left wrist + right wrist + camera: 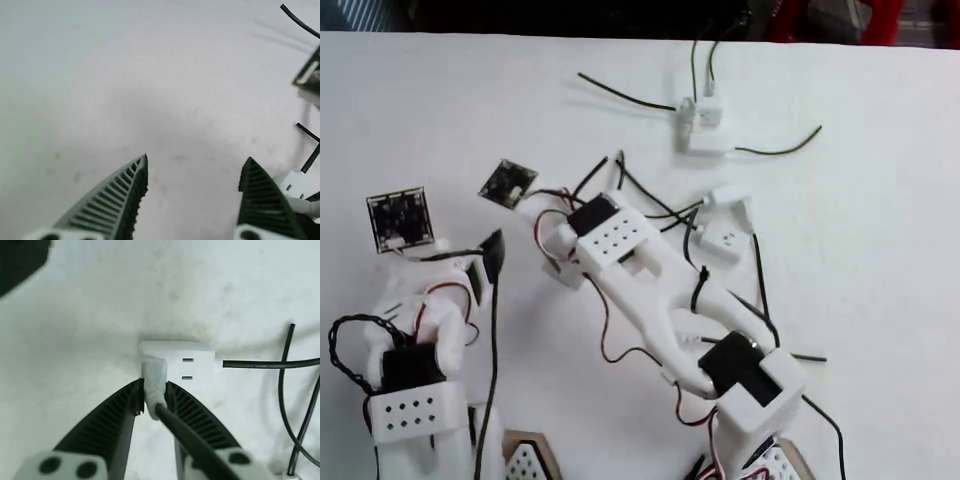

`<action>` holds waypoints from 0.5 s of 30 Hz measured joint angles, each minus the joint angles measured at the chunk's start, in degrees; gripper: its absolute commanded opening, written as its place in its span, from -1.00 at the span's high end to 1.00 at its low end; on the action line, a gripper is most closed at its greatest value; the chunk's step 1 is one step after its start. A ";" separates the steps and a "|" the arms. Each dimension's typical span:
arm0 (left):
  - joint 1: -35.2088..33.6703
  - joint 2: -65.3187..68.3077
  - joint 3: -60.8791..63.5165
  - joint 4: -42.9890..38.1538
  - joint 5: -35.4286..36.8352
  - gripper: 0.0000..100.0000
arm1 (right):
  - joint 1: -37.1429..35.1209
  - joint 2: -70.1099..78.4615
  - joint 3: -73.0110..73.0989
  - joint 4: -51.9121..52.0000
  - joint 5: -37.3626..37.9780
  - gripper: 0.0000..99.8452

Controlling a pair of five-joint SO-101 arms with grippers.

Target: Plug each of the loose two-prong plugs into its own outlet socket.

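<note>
A: Since the white two-prong plug on a black cord [153, 371] is the thing here, where is it sitting?
B: It's pressing against the white plastic outlet block [196, 351], right beside the free pair of slots [187, 368]. Can't tell how deep the prongs are going.
A: Who's holding it?
B: The right gripper [154, 386] is clamping it, black ribbed fingers [116, 419] squeezing both sides, cord running out between them.
A: Left one?
B: The left gripper [196, 160] is hanging over the bare white table [125, 75], fingers standing well apart.
A: Anything else lying around?
B: A second white outlet block [705, 140] with cords is lying near the table's far edge, a third outlet block [722, 240] is lying just beside the white arm link [650, 278].
</note>
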 measured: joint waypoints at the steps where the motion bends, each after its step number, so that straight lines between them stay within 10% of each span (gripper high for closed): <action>1: -0.53 0.00 0.00 0.00 0.00 0.41 | 0.00 -0.44 0.00 0.09 0.00 0.97; 15: -1.23 0.00 0.00 0.00 0.00 0.41 | 0.62 1.14 -0.09 -0.09 0.00 0.97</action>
